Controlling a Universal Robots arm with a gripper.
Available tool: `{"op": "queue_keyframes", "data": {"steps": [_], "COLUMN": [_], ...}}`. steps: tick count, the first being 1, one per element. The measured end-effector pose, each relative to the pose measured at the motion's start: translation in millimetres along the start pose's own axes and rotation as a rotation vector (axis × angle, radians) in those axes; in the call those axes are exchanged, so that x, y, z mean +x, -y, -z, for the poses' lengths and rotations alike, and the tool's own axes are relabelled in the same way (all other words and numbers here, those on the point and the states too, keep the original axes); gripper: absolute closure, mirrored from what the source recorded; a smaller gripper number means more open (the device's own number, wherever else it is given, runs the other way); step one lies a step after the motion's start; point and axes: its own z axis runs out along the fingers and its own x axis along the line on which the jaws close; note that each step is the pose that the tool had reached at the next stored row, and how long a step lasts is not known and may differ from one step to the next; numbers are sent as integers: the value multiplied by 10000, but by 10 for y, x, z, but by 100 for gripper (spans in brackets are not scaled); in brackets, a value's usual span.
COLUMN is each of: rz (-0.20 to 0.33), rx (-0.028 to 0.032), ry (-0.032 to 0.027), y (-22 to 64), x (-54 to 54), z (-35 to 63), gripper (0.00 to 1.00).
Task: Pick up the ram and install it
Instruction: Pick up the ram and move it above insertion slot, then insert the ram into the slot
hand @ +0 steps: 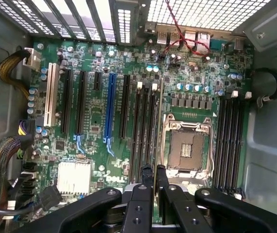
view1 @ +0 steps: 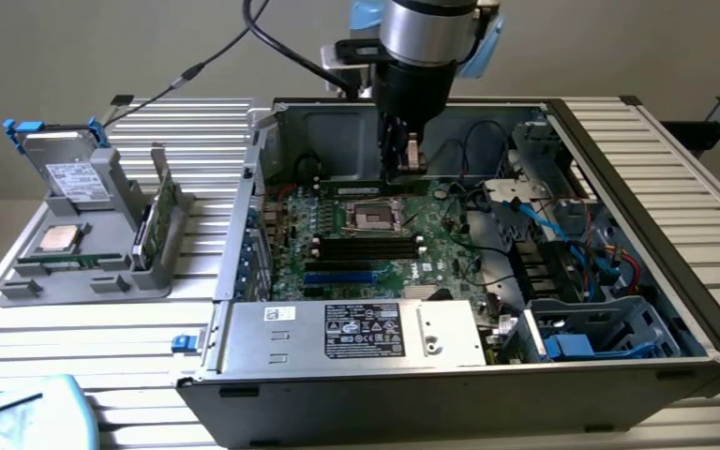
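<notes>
Hand (view1: 400, 172) | grips ram (hand: 156, 126) edge-on | inside computer case (view1: 460, 403) | above motherboard (hand: 99, 114)

Robot arm (view1: 426, 37) runs out past the exterior view's top edge, its upper joints cut off. In the wrist view, the gripper (hand: 154, 183) is cropped by the picture's edge, so most of its body is lost. The ram (hand: 157, 131) pinched in its jaws stands edge-on, a thin line with its chips out of sight. Print on the power supply label (view1: 363, 330) is too small to read. A pale blue object (view1: 22, 412), at the table's (view1: 85, 328) near corner on the exterior view's left, is cropped and cannot be identified.
</notes>
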Motion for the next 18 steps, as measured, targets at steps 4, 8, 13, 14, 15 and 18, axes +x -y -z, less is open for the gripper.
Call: {"op": "queue_keyframes", "data": {"steps": [4,8,13,14,15,18], "rz": [-14,-14,-16,-16,-16,-16], "rx": [-15,-37,-64,-66,-67,-65], "ry": [-15,-14,-11,-11,-11,-8], "y": [14,16,16,16,16,17], "x": [-27,-29,-29,-29,-29,-31], "z": [-1,-1,-1,-1,-1,-3], "gripper": [86,86,86,86,86,86]}}
